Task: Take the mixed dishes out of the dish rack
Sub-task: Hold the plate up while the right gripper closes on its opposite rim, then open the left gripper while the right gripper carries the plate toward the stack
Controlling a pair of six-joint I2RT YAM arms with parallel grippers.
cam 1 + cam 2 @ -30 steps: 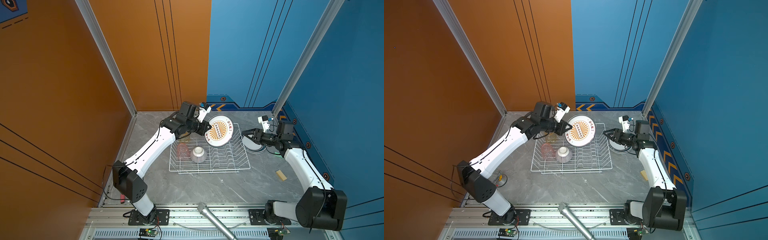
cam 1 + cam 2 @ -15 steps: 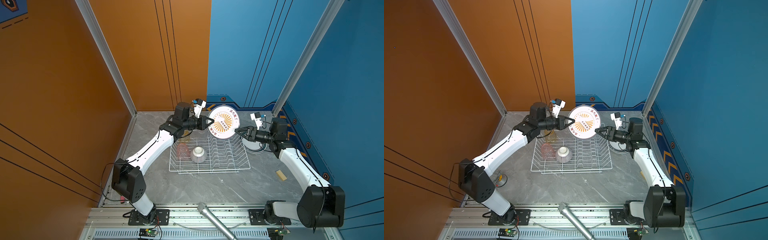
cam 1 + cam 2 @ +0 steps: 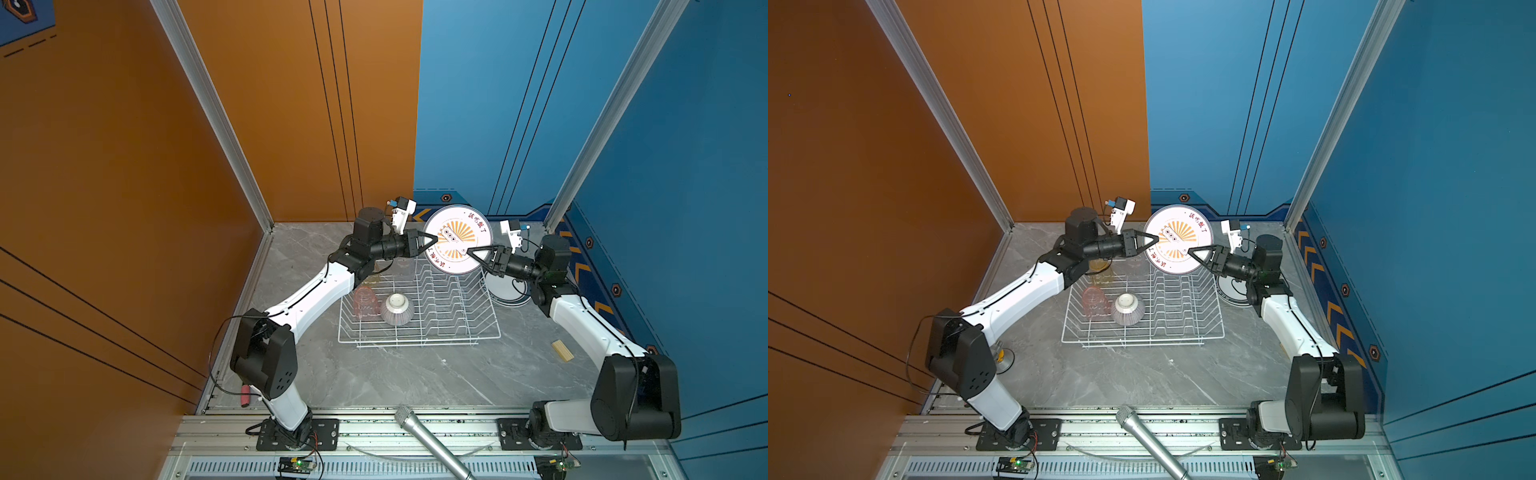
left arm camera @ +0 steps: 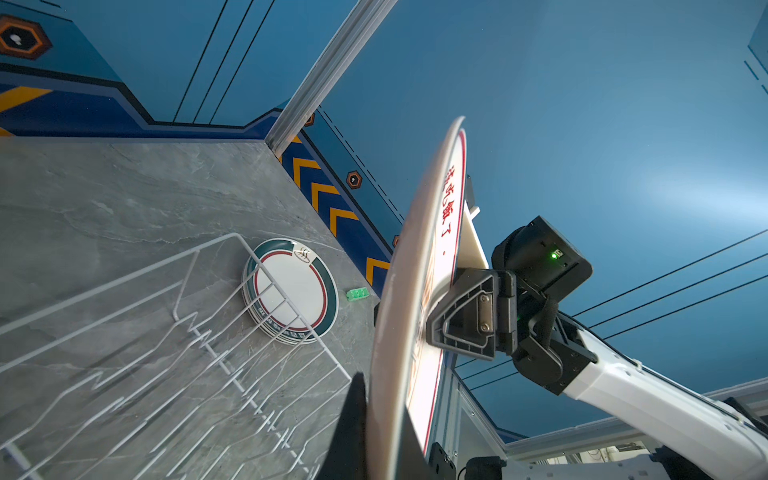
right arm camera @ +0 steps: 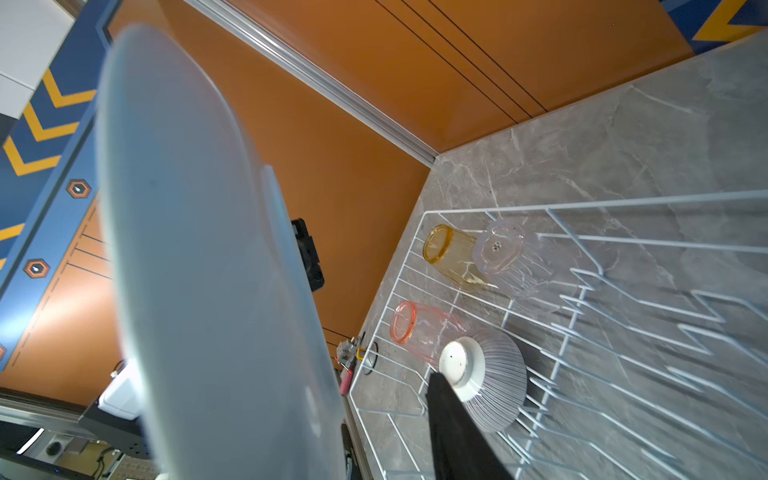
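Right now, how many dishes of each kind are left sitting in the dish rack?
Tumblers: 3 (amber tumbler, pink tumbler, clear tumbler)
Bowls: 1 (striped bowl)
Plates: 0 (the sunburst plate is held up clear of the dish rack)
Total: 4

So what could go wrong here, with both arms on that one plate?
The sunburst plate hangs upright over the far end of the dish rack, pinched at its rim by the left gripper. If that releases before the right gripper grips firmly, it could drop onto the rack wires and chip.
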